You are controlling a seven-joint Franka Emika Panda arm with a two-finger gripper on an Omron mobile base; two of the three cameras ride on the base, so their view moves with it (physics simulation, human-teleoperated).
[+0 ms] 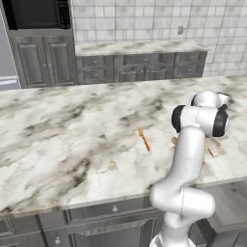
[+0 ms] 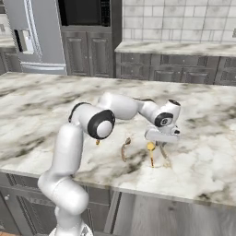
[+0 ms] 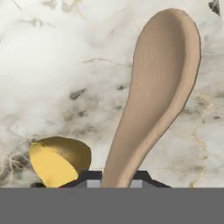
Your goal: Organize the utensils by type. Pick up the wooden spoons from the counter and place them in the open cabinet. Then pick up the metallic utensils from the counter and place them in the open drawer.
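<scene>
Wooden spoon (image 3: 157, 100): lies on the counter (image 3: 52, 65) directly ahead of the gripper (image 3: 116, 181) — bowl far out, handle running back between the finger tips.
Gripper: jaws drawn narrow around the spoon's handle, one tip on each side; the grip looks closed on it.
Hand in the right base view: gripper (image 2: 159, 146) low over the marble, pointing down.
Yellow spoon head (image 3: 57, 162): just beside the tips, on the counter.
Orange utensil (image 1: 144, 139): well apart from the hand — flat on the marble.
</scene>
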